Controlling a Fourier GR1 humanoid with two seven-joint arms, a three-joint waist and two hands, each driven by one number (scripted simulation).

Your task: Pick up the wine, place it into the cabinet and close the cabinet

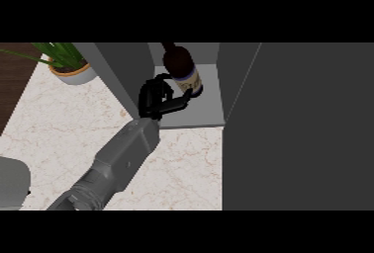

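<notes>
1. Left hand [152, 99], black, on a grey forearm coming in from the lower left, is curled round the wine [180, 62]: fingers hook behind its body at label height and the thumb crosses below the label.
2. Right hand does not show.
3. Wine stands about upright inside the open cabinet [208, 111], near its middle. I cannot tell whether its base rests on the cabinet floor.
4. 1 wide dark panel at the right is probably the open door [306, 123].
5. Plant [66, 59] sits on the marble surface [66, 128], left of the cabinet and apart from the hand.
6. Handling, as a judgement: a glass bottle, stiff, smooth, likely heavy, tall enough to tip, and fragile if knocked. The best hold is round the body at the label, not the thin neck.
</notes>
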